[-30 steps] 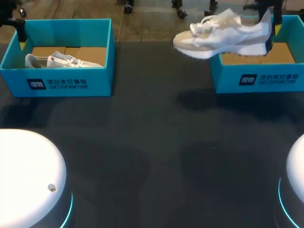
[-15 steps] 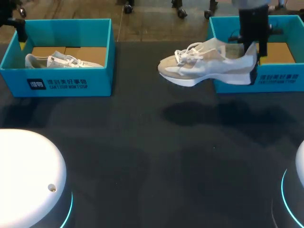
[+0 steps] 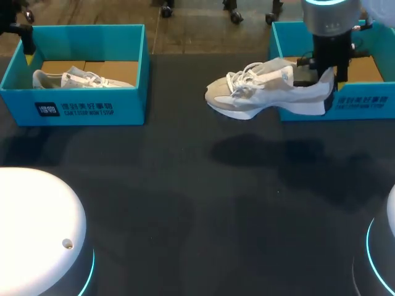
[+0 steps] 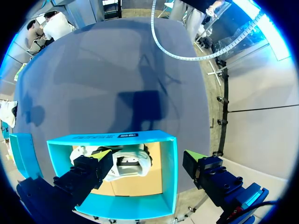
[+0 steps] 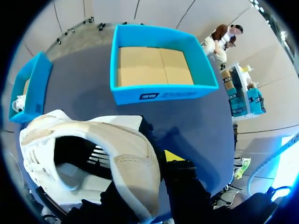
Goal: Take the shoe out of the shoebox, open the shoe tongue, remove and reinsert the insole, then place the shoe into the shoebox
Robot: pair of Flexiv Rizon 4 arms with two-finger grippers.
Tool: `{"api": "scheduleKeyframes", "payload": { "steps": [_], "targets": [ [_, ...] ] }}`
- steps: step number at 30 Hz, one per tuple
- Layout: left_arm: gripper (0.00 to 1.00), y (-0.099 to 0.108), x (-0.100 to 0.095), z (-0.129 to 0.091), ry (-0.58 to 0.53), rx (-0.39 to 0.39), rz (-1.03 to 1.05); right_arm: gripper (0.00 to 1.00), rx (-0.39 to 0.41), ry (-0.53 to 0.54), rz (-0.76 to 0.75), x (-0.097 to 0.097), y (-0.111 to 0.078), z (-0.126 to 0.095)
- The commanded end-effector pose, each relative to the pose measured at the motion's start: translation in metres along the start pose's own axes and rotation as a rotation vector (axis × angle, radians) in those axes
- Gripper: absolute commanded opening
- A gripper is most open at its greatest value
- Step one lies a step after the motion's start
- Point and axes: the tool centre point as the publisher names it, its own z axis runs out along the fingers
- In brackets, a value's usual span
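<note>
Well to the left of the right box (image 3: 364, 102) stood the left box (image 3: 74, 110) with a second shoe (image 3: 80, 79) lying in it. Our left gripper (image 4: 148, 156) hung over that box, fingers spread wide and gripping nothing. Just left of the right box, the shoe (image 3: 265, 92) hung in the air above the table (image 3: 185, 185). Its length ran sideways, toe away from the right box and heel toward it. Our right gripper (image 3: 329, 73) was clamped on the heel, by the right box's front wall. We judged the shoe taken out and the right arm the one placed to set it down. The laces lay toward the end farther from the right box, so the left arm would have to come across.
</note>
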Motion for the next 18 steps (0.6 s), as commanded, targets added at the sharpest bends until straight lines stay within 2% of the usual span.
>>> {"api": "scheduleKeyframes", "payload": {
  "steps": [1, 5, 13, 16, 18],
  "targets": [
    [1.00, 0.000, 0.000, 0.000, 0.002, -0.001, 0.000, 0.00, -0.012, -0.039, -0.009, 0.031, -0.014, 0.010],
    [1.00, 0.000, 0.000, 0.000, 0.002, -0.001, 0.000, 0.00, 0.006, -0.038, -0.032, 0.064, -0.029, 0.025],
    [1.00, 0.000, 0.000, 0.000, 0.002, -0.001, 0.000, 0.00, 0.020, -0.044, -0.036, 0.110, -0.057, 0.041],
    [1.00, 0.000, 0.000, 0.000, 0.002, -0.001, 0.000, 0.00, 0.042, -0.024, -0.014, 0.125, -0.074, 0.049],
    [1.00, 0.000, 0.000, 0.000, 0.002, -0.001, 0.000, 0.00, 0.042, -0.024, -0.014, 0.125, -0.074, 0.049]
  ]
}}
